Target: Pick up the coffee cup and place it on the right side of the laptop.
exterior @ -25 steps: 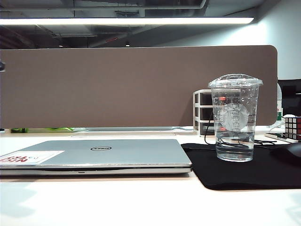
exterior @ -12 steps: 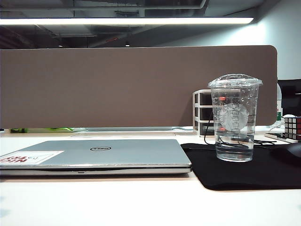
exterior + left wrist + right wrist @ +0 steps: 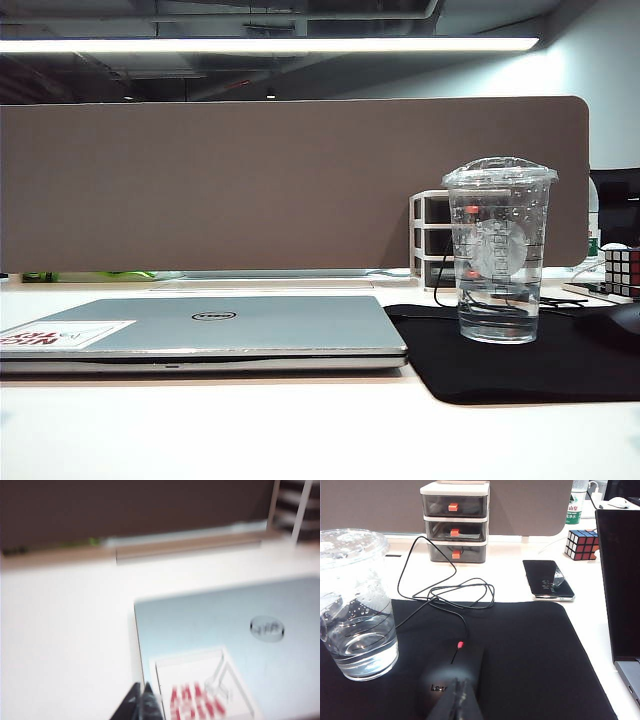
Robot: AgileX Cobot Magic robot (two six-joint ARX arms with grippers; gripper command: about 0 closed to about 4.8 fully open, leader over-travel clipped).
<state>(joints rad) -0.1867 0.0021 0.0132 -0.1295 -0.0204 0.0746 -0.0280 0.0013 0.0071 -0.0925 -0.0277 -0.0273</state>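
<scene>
White desk (image 3: 300,430) up front. Left gripper (image 3: 141,702) pinched shut, empty, over laptop's (image 3: 230,325) left edge. Right gripper (image 3: 461,700) closed too, above mouse (image 3: 452,675) right of laptop. Beyond, cup (image 3: 499,250) upright on mat (image 3: 520,370), just right of laptop. Placement seemingly done; next, only keeping clear. Versus earlier: cup unmoved, faint shadow before laptop's left end gone.

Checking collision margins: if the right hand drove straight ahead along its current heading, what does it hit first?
Likely the small drawer unit, directly ahead of the shut right hand beyond the black mat. The coffee cup stands off to the side.
</scene>
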